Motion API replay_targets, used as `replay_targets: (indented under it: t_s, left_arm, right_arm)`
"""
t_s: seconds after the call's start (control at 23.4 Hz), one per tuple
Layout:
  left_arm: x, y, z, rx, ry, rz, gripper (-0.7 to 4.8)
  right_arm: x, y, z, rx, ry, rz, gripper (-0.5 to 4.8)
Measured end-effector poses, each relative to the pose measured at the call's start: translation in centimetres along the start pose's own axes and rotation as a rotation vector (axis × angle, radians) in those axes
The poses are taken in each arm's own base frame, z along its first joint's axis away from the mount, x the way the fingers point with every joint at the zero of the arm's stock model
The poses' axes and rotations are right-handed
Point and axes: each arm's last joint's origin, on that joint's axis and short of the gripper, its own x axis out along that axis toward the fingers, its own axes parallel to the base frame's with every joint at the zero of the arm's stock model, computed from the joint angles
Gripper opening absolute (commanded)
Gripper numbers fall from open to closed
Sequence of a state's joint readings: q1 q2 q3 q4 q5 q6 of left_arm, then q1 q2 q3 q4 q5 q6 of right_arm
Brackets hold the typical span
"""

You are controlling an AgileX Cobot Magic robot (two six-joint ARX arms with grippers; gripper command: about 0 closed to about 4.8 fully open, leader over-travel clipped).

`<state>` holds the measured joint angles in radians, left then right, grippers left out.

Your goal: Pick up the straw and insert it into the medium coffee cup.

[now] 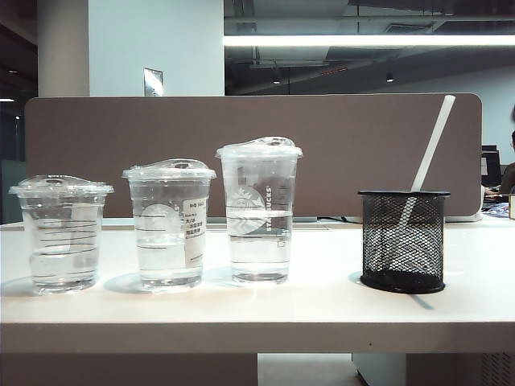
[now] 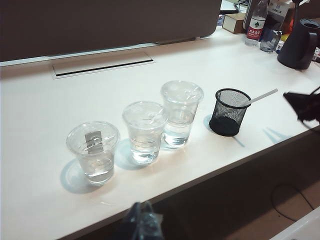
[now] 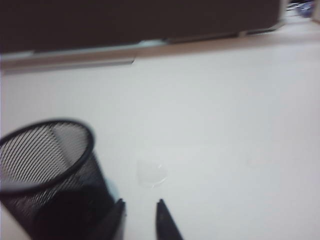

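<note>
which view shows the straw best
The exterior view: the straw rises slanted out of the black mesh holder, sharp against the partition. The left wrist view shows it small, leaning over the holder's rim. The blurred right wrist view shows the holder, no clear straw.

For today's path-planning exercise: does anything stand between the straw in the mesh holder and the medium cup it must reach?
Yes. The tall cup stands between the holder with the straw and the medium cup. The right gripper, jaws apart, is by the holder; the left gripper hangs off the table's front edge.
</note>
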<state>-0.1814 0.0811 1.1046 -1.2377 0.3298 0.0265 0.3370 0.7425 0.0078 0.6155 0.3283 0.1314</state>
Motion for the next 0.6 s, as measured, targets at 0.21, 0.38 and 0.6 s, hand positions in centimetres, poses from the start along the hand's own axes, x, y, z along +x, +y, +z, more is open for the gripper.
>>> replay_targets:
  t_s: [0.21, 0.38, 0.6]
  left_arm:
    - [0.0, 0.0, 0.0, 0.000, 0.000, -0.001, -0.01]
    - [0.0, 0.0, 0.0, 0.000, 0.000, -0.002, -0.01]
    - [0.0, 0.0, 0.0, 0.000, 0.000, -0.002, -0.01]
  right_arm:
    - [0.1, 1.0, -1.0, -0.064, 0.075, 0.055, 2.06]
    - [0.4, 1.4, -0.9, -0.049, 0.053, 0.154, 2.08]
    - [0.5, 1.8, -0.7, -0.036, 0.028, 0.271, 2.08]
